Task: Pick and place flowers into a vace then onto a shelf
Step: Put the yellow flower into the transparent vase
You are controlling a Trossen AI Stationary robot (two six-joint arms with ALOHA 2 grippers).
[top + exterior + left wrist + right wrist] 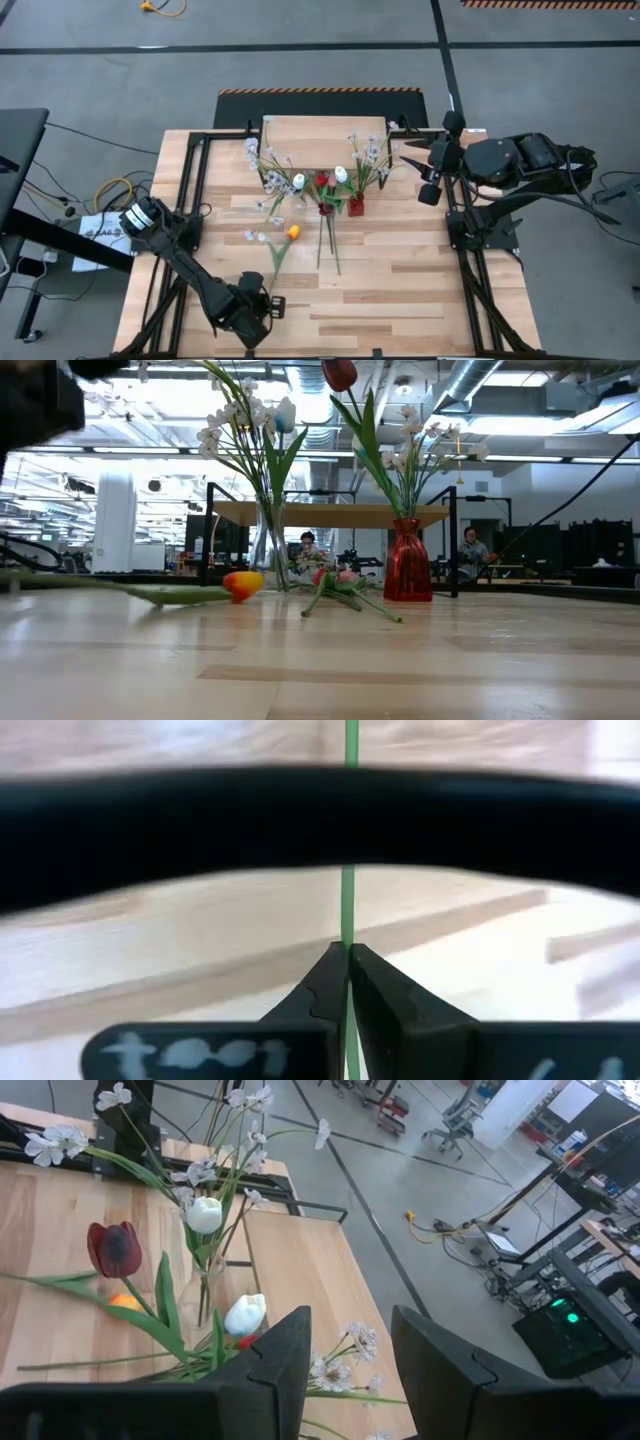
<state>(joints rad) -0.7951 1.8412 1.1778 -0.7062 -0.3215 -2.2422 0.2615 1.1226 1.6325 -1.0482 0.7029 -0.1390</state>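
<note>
We see the left jaws (pixel 347 982) clamped on the thin green stem (pixel 350 910) of the orange tulip (pixel 292 232) lying on the bench (pixel 400 290), right jaws (pixel 350 1370) apart and raised beside the shelf (pixel 320 130); so narrow a pinch could let the stem slip or swing.

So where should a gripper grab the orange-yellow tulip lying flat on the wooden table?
Grip the orange-yellow tulip partway along its thin green stem, coming straight down from above. It lies flat with its stem clear of the other flowers, and the bloom is bulkier.
</note>
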